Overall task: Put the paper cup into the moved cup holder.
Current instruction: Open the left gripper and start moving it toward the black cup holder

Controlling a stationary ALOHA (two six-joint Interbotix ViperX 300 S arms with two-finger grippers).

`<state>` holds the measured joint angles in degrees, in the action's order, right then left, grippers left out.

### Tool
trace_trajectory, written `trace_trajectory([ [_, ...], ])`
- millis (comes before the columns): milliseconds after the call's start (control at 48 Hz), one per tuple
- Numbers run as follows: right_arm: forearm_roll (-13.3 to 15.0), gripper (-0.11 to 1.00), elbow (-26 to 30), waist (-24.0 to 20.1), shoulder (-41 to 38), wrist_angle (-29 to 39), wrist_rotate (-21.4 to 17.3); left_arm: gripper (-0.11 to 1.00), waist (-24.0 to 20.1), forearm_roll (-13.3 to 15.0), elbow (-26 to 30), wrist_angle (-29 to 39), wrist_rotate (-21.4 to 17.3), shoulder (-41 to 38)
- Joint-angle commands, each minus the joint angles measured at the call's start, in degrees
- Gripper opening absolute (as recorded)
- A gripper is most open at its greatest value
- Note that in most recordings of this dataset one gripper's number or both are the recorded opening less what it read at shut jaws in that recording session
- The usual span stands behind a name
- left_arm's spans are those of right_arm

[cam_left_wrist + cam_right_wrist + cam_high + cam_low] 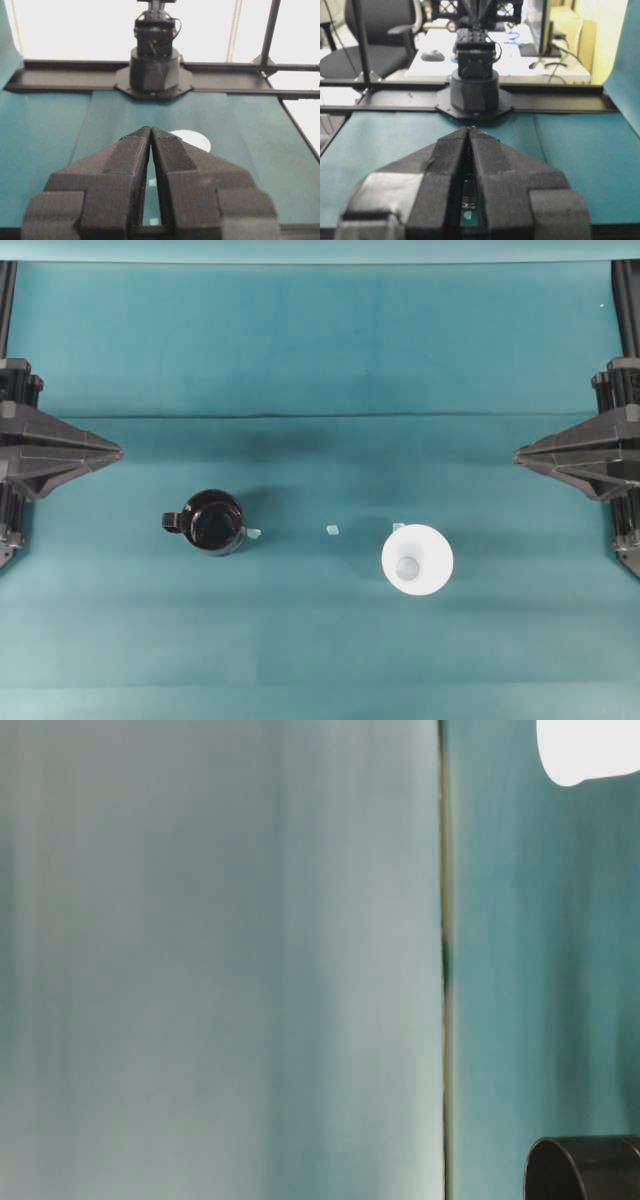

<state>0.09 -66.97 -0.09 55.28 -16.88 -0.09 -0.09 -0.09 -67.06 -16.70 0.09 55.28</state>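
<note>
Two end effectors sit at opposite edges of the overhead view, both drawn back from the middle of the teal-covered bench [320, 350]. The left end effector [118, 452] points inward from the left edge, and the right end effector [518, 452] points inward from the right edge. Each has its jaws pressed together at the tips with nothing between them, as both wrist views show: the left end effector [150, 129] and the right end effector [469, 129] each close to a thin seam.

The paper cup [417, 559] stands upright in the lower right of the overhead view, mouth open to the camera, well apart from the right end effector and lower in the frame than it. The cup holder [214, 522] stands upright in the lower left centre, glossy black, with its stubby handle tab [172, 521] pointing to the left. It lies near the left end effector but clear of it, lower and to the right of its tip. Cup and holder are well apart, with a small pale scrap [333, 530] on the cloth between them.

In the left wrist view the rim of the paper cup [192, 137] shows just beyond the closed tips. The table-level view catches only a white edge of the paper cup [590, 750] at the upper right and the dark rim of the cup holder [585, 1170] at the lower right.
</note>
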Motion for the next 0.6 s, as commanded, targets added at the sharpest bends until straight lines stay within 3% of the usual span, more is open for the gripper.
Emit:
trace_trajectory([
  [0,-0.4,0.16,0.7,-0.4,-0.8,0.1,-0.4,0.13,0.4,-0.7,1.1,1.8,0.4,-0.4],
  [63,-0.7,0.17,1.4,-0.5,-0.9,1.8,-0.4,0.07,0.5,-0.7,1.8,4.0,0.5,-0.5],
  [125,-0.8,0.08,2.2,-0.5,-1.0,4.7,-0.5,0.0,0.6,-0.7,2.3,5.5,0.5,-0.4],
  [313,-0.8,0.02,4.0,-0.5,-1.0,12.8,-0.6,0.0,0.8,-0.7,3.2,10.2,1.1,-0.5],
  [584,-1.0,0.02,4.1,-0.5,-1.0,14.9,-1.8,0.0,2.3,-0.7,4.9,25.1,4.6,-4.0],
])
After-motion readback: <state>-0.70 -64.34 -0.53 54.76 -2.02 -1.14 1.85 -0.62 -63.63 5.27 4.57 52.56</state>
